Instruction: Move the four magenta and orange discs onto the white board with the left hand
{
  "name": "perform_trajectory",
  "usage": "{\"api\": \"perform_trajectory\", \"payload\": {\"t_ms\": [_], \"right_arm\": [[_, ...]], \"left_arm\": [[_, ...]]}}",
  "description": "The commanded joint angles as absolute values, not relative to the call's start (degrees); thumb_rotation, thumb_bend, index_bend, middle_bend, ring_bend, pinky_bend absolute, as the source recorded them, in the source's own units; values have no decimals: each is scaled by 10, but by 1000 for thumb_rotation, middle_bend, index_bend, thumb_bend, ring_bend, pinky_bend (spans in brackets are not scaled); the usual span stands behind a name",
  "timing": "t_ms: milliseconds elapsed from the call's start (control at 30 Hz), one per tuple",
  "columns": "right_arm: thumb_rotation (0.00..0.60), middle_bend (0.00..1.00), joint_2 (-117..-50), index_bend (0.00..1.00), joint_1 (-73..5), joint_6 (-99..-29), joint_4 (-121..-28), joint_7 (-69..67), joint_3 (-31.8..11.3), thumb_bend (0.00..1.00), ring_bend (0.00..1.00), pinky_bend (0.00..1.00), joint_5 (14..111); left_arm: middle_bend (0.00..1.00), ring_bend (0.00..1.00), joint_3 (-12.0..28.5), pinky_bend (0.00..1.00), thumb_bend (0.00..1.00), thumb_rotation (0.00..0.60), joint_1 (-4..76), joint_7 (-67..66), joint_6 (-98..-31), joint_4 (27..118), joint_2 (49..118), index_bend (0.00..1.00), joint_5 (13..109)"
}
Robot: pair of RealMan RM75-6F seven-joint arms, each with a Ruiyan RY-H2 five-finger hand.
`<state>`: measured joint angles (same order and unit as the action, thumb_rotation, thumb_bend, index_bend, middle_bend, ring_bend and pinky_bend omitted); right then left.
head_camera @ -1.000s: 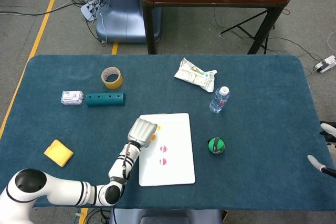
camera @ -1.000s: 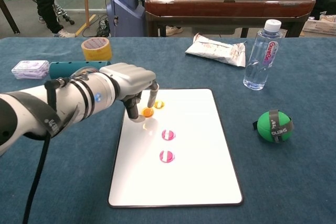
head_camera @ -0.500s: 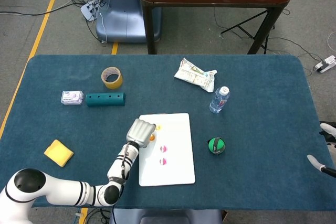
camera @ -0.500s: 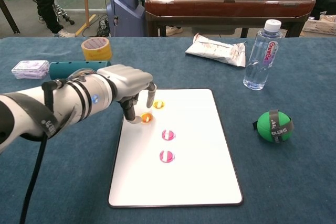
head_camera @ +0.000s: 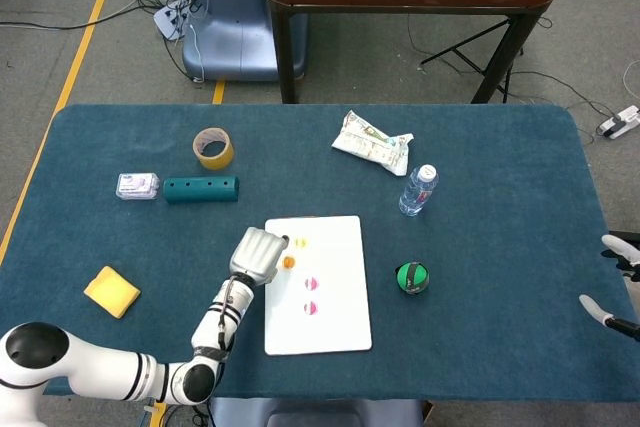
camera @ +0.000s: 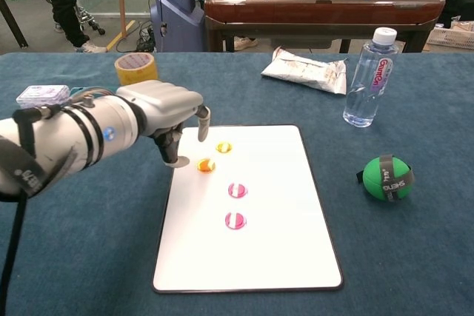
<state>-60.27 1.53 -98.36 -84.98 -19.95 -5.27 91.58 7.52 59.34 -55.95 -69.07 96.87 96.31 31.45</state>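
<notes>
The white board (camera: 285, 212) (head_camera: 343, 247) lies in the middle of the blue table. Two orange discs (camera: 224, 147) (camera: 206, 165) and two magenta discs (camera: 237, 190) (camera: 235, 220) rest on its left half, and all show in the head view too, the orange ones (head_camera: 300, 243) (head_camera: 289, 262) above the magenta ones (head_camera: 311, 284) (head_camera: 311, 308). My left hand (camera: 164, 111) (head_camera: 257, 255) hovers over the board's upper left edge, just left of the nearer orange disc, holding nothing, fingers apart and pointing down. Only a part of my right hand (head_camera: 626, 252) shows at the table's right edge, empty, fingers spread.
A water bottle (camera: 368, 78) and a green ball (camera: 385, 177) stand right of the board. A snack packet (head_camera: 372, 142) lies behind it. To the left are a tape roll (camera: 136, 69), a teal block (head_camera: 201, 189), a small box (head_camera: 137, 186) and a yellow sponge (head_camera: 111, 291).
My left hand has let go of the orange disc on the board and drawn back to the left and up. The disc stays where it was set down.
</notes>
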Motion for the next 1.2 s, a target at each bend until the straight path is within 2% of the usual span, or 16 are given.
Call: {"api": "perform_trajectory", "payload": {"t_ms": [33, 467, 533, 633, 733, 800, 867, 1033, 1200], "right_arm": [[600, 356, -604, 219, 14, -981, -853, -192, -51, 73, 399, 482, 918], [600, 356, -609, 219, 2, -958, -867, -152, -49, 73, 399, 482, 917], [600, 356, -609, 219, 0, -952, -870, -145, -48, 72, 399, 482, 916], [600, 356, -610, 219, -4, -945, -874, -134, -48, 73, 399, 482, 914], [600, 356, -612, 219, -8, -937, -878, -124, -49, 72, 399, 482, 911], [600, 356, -613, 219, -11, -931, -880, -117, -48, 72, 399, 482, 910], [600, 356, -613, 219, -13, -927, -882, -113, -48, 73, 399, 482, 908], [600, 356, -615, 219, -17, -917, -885, -103, -49, 73, 399, 482, 903], [600, 356, -617, 219, -21, -909, -887, -96, -49, 73, 399, 482, 899]], "left_arm": [[1000, 1000, 57, 1000, 319, 600, 572, -562, -722, 1014, 928, 442, 336], [1000, 1000, -15, 1000, 319, 600, 479, -526, -821, 1122, 783, 415, 455], [978, 1000, -31, 1000, 319, 600, 460, -511, -829, 1127, 761, 408, 482], [865, 987, -52, 1000, 320, 600, 434, -491, -838, 1124, 733, 392, 519], [671, 864, -66, 1000, 319, 600, 407, -469, -854, 1121, 713, 371, 549], [528, 717, -77, 988, 319, 600, 383, -444, -868, 1128, 700, 356, 577], [456, 619, -91, 939, 319, 600, 358, -411, -879, 1135, 684, 350, 608], [403, 493, -115, 775, 319, 600, 298, -373, -915, 1133, 656, 345, 657], [400, 471, -133, 724, 319, 600, 247, -327, -938, 1119, 640, 347, 713]]}}
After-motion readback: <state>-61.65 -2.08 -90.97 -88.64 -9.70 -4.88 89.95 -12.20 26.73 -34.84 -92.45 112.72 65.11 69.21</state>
